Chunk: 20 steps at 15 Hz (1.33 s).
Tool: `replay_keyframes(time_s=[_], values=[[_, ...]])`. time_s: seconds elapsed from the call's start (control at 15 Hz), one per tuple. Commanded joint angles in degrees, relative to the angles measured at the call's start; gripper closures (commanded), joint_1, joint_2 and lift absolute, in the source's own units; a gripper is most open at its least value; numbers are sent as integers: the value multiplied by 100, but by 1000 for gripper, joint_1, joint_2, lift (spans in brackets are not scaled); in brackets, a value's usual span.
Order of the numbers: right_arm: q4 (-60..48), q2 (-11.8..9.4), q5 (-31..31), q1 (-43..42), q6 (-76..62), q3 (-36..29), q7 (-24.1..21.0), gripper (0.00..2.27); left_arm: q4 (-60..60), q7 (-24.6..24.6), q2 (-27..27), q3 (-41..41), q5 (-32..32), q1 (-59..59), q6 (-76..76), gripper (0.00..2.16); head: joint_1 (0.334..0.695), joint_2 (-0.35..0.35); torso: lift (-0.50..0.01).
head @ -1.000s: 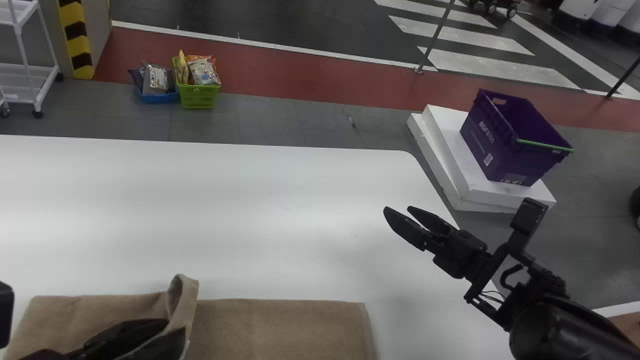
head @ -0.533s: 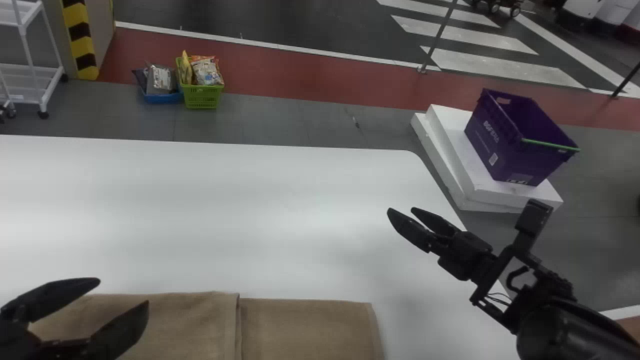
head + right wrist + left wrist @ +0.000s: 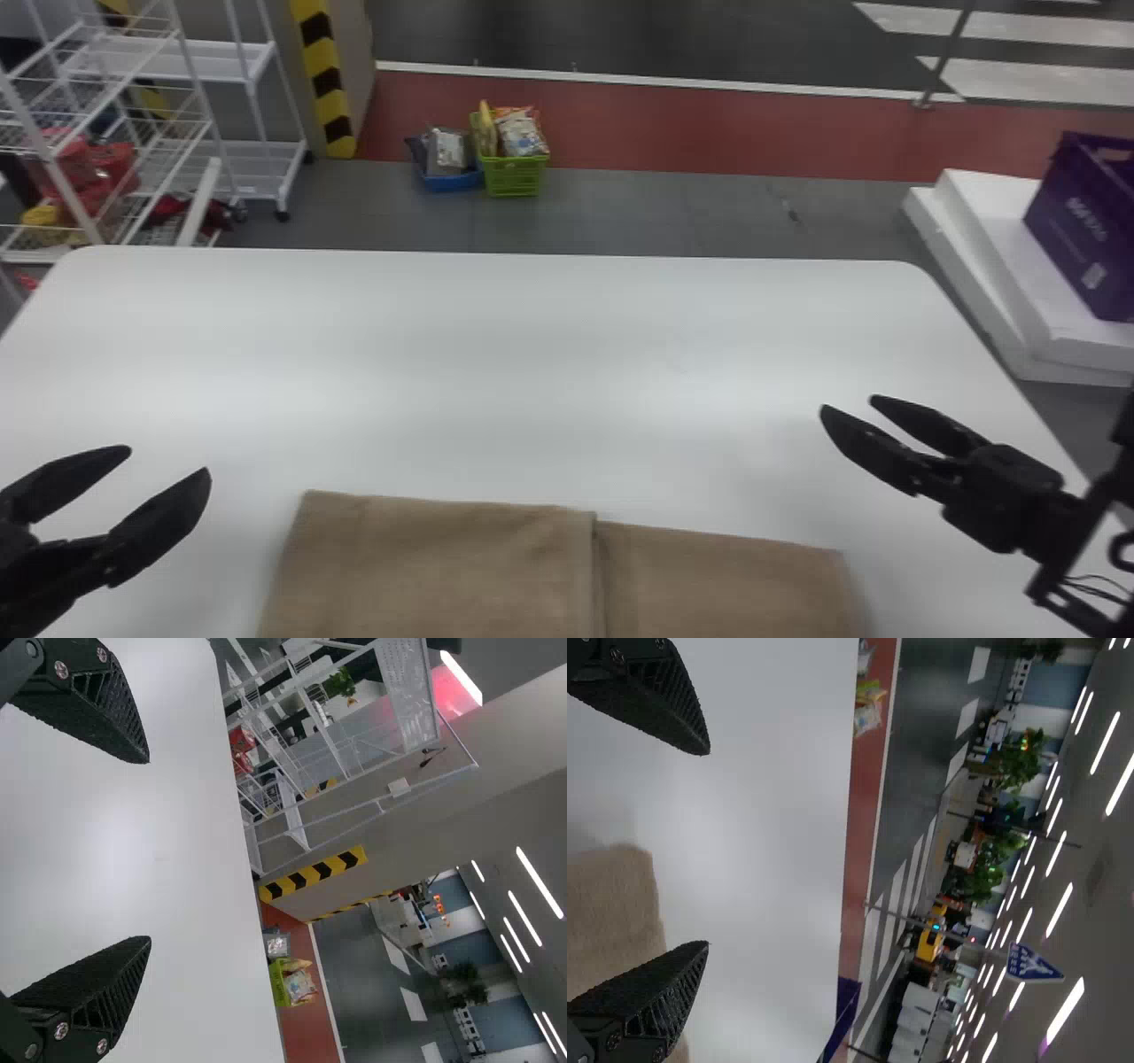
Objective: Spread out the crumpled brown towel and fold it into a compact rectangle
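- A white table [image 3: 496, 354] spreads under and beyond the brown towel [image 3: 443, 567].
- Left gripper [image 3: 168, 461]: fingers parted, empty, beside the towel's left end.
- Right gripper [image 3: 848, 404]: also released and empty, beyond the towel's right end.
- The towel lies flat on the table, its left part apparently doubled over toward the right.
- Folding looks to be the step in hand; next, probably, the right end wants pinching and bringing leftward, edges matched.
- Well beyond the towel sits a green basket [image 3: 514, 175].
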Motion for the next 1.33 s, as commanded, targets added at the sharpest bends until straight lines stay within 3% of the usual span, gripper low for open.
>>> replay_keyframes(time_s=[0.0,0.13,0.53,1.27], values=[[-364,68,94,177,314,221,2,93,459,-5,-15,662,354,-146,-359,33,695,13,-127],[-654,77,103,370,577,459,2,93,855,21,-15,1075,539,-243,-745,26,695,134,-127],[-1314,82,498,730,1158,1250,-7,93,1637,-14,71,1611,908,-269,-1273,26,695,350,-127],[-1621,82,841,1011,1509,1953,-7,90,1734,-304,71,1998,1163,-225,-1273,26,695,350,-127]])
